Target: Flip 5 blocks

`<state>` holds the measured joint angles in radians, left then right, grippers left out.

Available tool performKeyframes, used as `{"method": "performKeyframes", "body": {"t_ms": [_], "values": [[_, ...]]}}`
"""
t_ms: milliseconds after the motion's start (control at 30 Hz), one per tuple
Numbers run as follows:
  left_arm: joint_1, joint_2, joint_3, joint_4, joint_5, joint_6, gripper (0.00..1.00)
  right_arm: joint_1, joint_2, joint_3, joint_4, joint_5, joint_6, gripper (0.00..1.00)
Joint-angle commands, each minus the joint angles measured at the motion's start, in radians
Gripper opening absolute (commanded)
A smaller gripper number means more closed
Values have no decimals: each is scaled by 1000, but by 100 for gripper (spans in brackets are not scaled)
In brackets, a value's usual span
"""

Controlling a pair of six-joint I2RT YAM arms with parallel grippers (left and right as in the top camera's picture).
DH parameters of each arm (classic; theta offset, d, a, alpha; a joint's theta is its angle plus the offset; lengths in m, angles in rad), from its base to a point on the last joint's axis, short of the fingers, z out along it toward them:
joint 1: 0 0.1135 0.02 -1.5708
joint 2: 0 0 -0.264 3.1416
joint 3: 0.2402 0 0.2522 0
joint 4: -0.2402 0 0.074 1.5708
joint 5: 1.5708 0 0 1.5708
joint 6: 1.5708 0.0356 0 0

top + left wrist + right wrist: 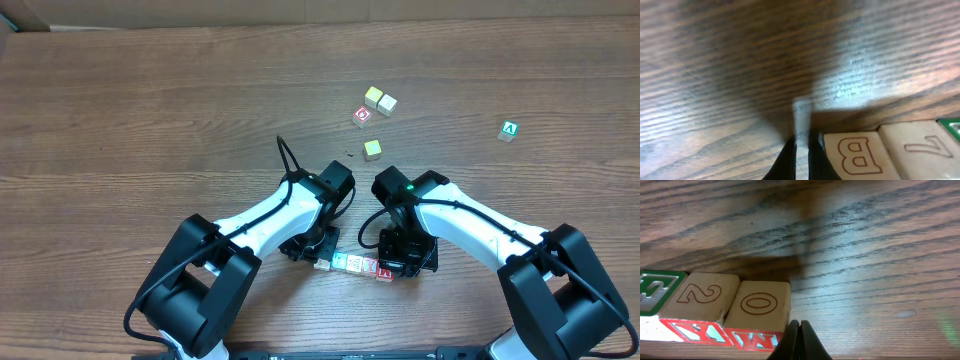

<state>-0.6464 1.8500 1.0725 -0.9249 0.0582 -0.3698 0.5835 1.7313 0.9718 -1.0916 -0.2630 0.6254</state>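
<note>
Several small letter blocks (355,265) lie in a tight row near the table's front edge. My left gripper (317,259) is shut and empty, its tips on the table at the row's left end. In the left wrist view my left gripper (802,159) sits just left of the "B" block (857,157), followed by a "7" block (922,146). My right gripper (394,270) is shut and empty at the row's right end. In the right wrist view my right gripper (799,341) touches the corner of the "O" block (761,305), with a "2" block (701,295) and a green-framed block (657,291) beyond.
Farther back are a plain yellow cube, a white cube, a red-print cube (362,116) and another yellow cube (372,149). A green "A" cube (509,130) lies alone at the right. Both arms' bases crowd the table's front edge.
</note>
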Motion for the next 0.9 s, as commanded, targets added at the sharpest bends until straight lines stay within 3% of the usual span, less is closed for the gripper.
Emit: {"method": "performKeyframes", "body": {"t_ms": [0, 867], "values": [[6, 46, -24, 68, -121, 24, 4, 13, -18, -4, 17, -53, 24, 4], [6, 46, -24, 112, -177, 131, 4, 66, -18, -4, 20, -53, 275, 4]]}}
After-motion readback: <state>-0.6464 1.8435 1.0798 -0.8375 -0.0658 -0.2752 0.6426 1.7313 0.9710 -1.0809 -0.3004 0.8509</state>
